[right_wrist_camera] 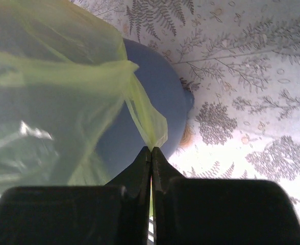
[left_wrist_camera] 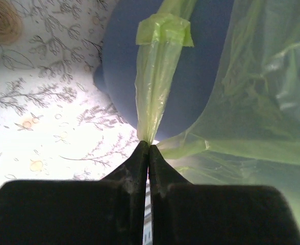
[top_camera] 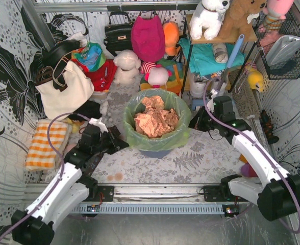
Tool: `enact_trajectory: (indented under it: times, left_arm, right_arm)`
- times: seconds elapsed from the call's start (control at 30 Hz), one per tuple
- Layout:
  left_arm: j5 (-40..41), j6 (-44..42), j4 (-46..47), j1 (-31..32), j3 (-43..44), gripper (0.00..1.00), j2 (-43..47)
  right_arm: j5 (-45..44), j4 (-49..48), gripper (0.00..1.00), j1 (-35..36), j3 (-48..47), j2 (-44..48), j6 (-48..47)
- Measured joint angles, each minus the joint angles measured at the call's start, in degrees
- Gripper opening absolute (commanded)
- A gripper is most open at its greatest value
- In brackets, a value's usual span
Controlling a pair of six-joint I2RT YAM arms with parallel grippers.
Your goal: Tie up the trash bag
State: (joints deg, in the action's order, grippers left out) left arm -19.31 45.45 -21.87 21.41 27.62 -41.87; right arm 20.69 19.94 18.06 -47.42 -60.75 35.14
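The trash bag (top_camera: 176, 133) is thin lime-green plastic lining a blue-grey round bin (top_camera: 156, 152), with crumpled orange-brown paper (top_camera: 155, 120) inside. My left gripper (top_camera: 120, 144) is at the bin's left side, shut on a strip of the trash bag (left_wrist_camera: 157, 76) that hangs over the bin wall (left_wrist_camera: 201, 76). In the left wrist view the gripper (left_wrist_camera: 149, 144) pinches the strip's lower end. My right gripper (top_camera: 197, 122) is at the bin's right side, shut on a flap of the trash bag (right_wrist_camera: 149, 118). The right wrist view shows the gripper (right_wrist_camera: 151, 149) tight on the flap's tip.
A white tote bag (top_camera: 63, 88) and an orange checked cloth (top_camera: 47, 144) lie at the left. Soft toys and bags (top_camera: 147, 38) crowd the back. A shelf (top_camera: 219, 41) and a wire basket (top_camera: 285, 48) stand at the right. The fern-patterned tablecloth (top_camera: 191, 161) lies under the bin.
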Motion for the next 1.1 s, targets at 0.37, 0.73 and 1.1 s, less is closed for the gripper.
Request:
enact_trajectory:
  times: [0.37,0.73,1.1]
  left_arm:
    - [-3.69,2.21,-3.45,0.11,0.0,0.44,4.5]
    - [9.99,-0.5,-8.28,0.2,9.09,0.53,0.59]
    - [8.92,-1.77,1.03,0.2,7.89,0.59,-9.97]
  right_arm:
    - [6.34,-4.44,0.0,0.0,-7.65,-13.29,-2.82]
    - [7.02,-2.19,0.0,0.0,-8.2,-12.7,-4.57]
    - [6.99,-0.24,0.0,0.0,-8.68,-11.54,-4.59]
